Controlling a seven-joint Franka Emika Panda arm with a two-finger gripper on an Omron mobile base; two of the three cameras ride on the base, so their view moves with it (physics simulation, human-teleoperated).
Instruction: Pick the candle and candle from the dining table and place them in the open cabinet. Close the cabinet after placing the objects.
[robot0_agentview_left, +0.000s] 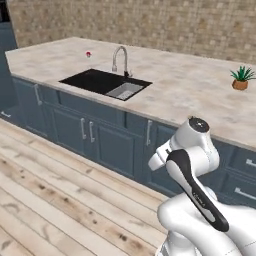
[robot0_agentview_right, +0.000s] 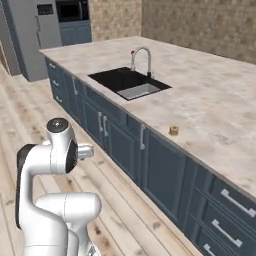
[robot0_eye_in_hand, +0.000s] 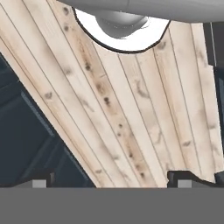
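Note:
A squat, ribbed yellow-gold candle (robot0_agentview_right: 174, 130) stands close to the near edge of the dining table (robot0_agentview_right: 215, 100), a broad beige marbled stone top (robot0_agentview_left: 190, 95) over blue-grey cupboard fronts. My arm is folded low in front of the table, well short of the candle. In the hand view my gripper (robot0_eye_in_hand: 109, 181) is open, its two dark fingertips (robot0_eye_in_hand: 41, 179) set wide apart with nothing between them. It looks down at the wooden floor beside a dark cupboard front. The open cabinet is out of view.
A black sink (robot0_agentview_left: 105, 82) with a curved silver faucet (robot0_agentview_left: 120, 60) is set into the top. A small dark red lump (robot0_agentview_left: 88, 53) lies behind it. A spiky green plant in an orange pot (robot0_agentview_left: 241, 78) stands far right. Grey tall appliances (robot0_agentview_right: 35, 35) rise at the far left.

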